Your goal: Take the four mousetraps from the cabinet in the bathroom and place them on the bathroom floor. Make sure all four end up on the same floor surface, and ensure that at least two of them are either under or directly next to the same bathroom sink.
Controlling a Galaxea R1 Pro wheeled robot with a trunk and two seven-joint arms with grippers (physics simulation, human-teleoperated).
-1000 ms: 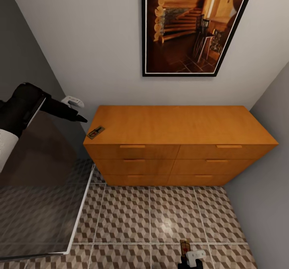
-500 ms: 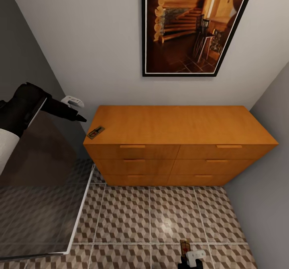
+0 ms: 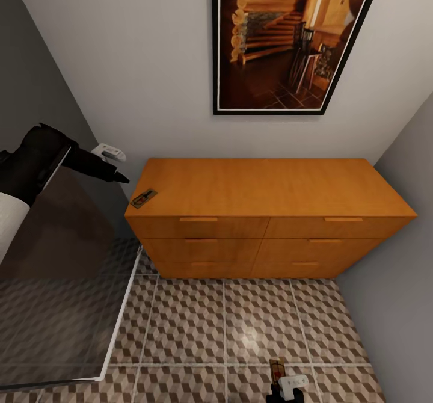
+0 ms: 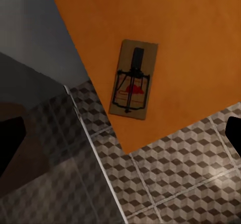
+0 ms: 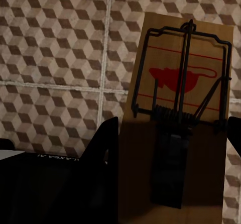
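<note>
Head looks down at cabinet (image 3: 264, 210); wrists hover seemingly close.

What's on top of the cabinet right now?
One mousetrap lies flat at the front left corner of the cabinet top, with the left gripper above that corner. The rest of the top is bare. The drawers are shut, their contents hidden.

Robot body, matte black with white parts.
Left arm (image 3: 36, 156): black casing, white segment below, white wrist block, tapering black fingers (image 3: 117, 177).
</note>
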